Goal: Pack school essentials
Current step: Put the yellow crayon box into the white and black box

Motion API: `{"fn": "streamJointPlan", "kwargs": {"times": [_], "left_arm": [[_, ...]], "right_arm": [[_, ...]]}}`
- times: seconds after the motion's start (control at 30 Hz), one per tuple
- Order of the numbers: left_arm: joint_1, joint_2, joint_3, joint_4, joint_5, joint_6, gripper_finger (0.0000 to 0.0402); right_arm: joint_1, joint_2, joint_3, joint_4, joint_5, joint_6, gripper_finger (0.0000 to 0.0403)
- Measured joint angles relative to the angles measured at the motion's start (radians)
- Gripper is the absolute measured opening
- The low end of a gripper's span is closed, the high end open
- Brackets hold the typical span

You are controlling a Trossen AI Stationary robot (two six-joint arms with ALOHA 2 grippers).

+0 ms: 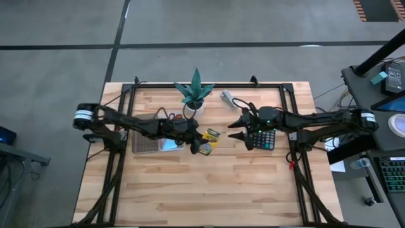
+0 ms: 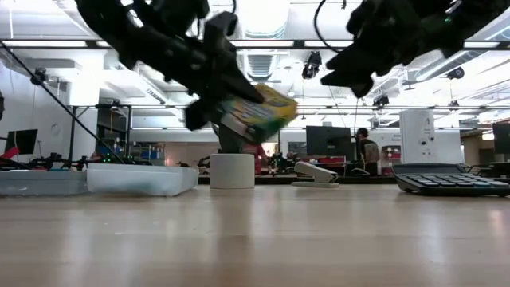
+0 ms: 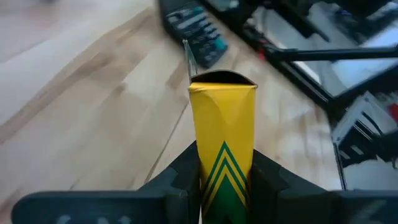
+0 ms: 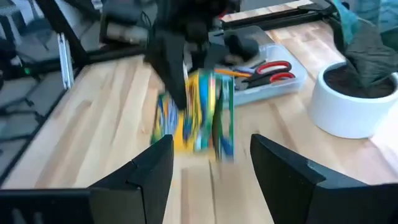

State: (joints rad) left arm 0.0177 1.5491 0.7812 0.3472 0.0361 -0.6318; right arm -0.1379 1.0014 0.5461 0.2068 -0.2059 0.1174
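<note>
Yellow-green crayon box [image 1: 209,140] at frame centre, pinched by left gripper [image 1: 197,144]; right gripper [image 1: 241,134] alongside, fingers spread

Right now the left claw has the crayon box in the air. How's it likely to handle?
Probably light: the left claw holds the crayon box clear of the table by one end. Its top flap looks open in the left wrist view, so crayons may spill if tipped. Thin card walls could crush under a harder squeeze.

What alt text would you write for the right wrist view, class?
The left pincer holds a yellow-green crayon box above the wooden table, facing the open right pincer. Behind lie a clear tray with red-handled scissors and a white plant pot.
</note>
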Motion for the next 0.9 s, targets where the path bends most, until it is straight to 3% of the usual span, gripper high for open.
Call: {"fn": "streamJointPlan", "kwargs": {"times": [0.2, 0.37, 0.53, 0.9], "left_arm": [[-0.032, -0.203, -0.001, -0.346, -0.182, -0.152, 0.0068], [-0.066, -0.355, -0.002, -0.638, -0.368, -0.315, 0.0068], [-0.073, -0.435, -0.003, -0.888, -0.489, -0.469, 0.0068], [-0.070, -0.353, -0.016, -0.934, -0.535, -0.580, 0.0068]], "right_arm": [[0.000, -0.098, -0.028, -0.052, 0.078, -0.065, 0.0201], [0.000, -0.138, -0.047, -0.053, 0.083, -0.089, 0.0201], [0.000, -0.150, -0.052, -0.052, 0.085, -0.095, 0.0201], [0.000, -0.148, -0.056, -0.052, 0.085, -0.119, 0.0201]]}}
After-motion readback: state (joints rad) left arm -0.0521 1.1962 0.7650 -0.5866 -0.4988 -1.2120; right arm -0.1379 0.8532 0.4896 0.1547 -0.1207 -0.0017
